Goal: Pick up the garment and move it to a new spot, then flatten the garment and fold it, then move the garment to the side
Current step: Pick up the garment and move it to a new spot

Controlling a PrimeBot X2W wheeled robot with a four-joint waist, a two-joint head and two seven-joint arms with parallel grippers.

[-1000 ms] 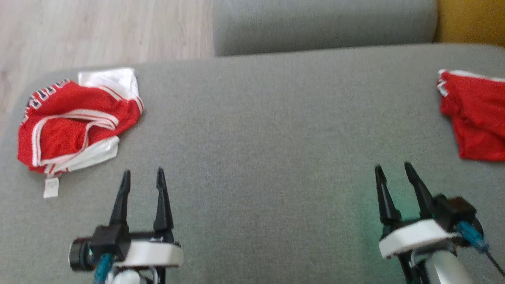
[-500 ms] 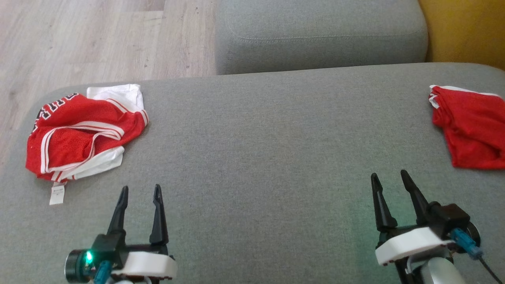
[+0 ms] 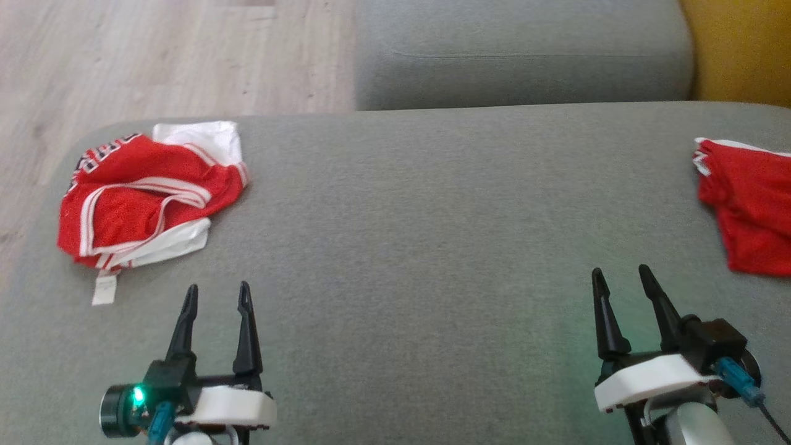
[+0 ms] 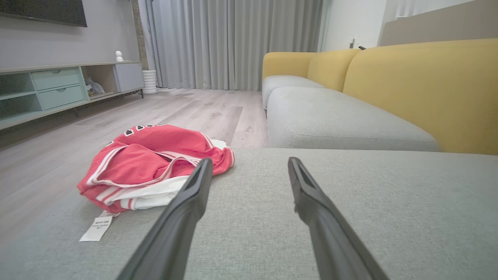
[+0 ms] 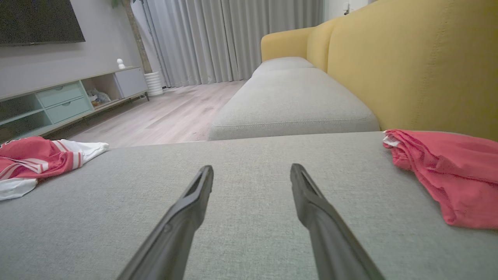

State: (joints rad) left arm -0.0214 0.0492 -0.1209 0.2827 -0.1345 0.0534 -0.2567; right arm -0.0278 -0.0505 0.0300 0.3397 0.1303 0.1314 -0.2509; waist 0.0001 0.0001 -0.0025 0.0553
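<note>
A crumpled red and white jersey point(image 3: 148, 201) point(image 4: 151, 165) point(image 5: 35, 161) with a white tag lies at the far left of the grey sofa seat point(image 3: 432, 247). A second red garment point(image 3: 751, 210) point(image 5: 443, 171) lies bunched at the right edge, near the yellow backrest. My left gripper point(image 3: 216, 290) point(image 4: 249, 161) hovers open just in front and to the right of the jersey, nothing between its fingers. My right gripper point(image 3: 621, 275) point(image 5: 251, 169) stands open over bare cushion, left of the second garment.
Another grey seat cushion point(image 3: 525, 55) continues beyond this one, with the yellow backrest point(image 3: 741, 49) to the right. Wood floor point(image 3: 154, 55) lies off the left edge. A low TV cabinet point(image 4: 58, 89) stands across the room.
The camera has shifted, sliding the whole scene a little right and up-down. Both grippers stay open at the bottom of the view; neither garment has moved on the cushion.
</note>
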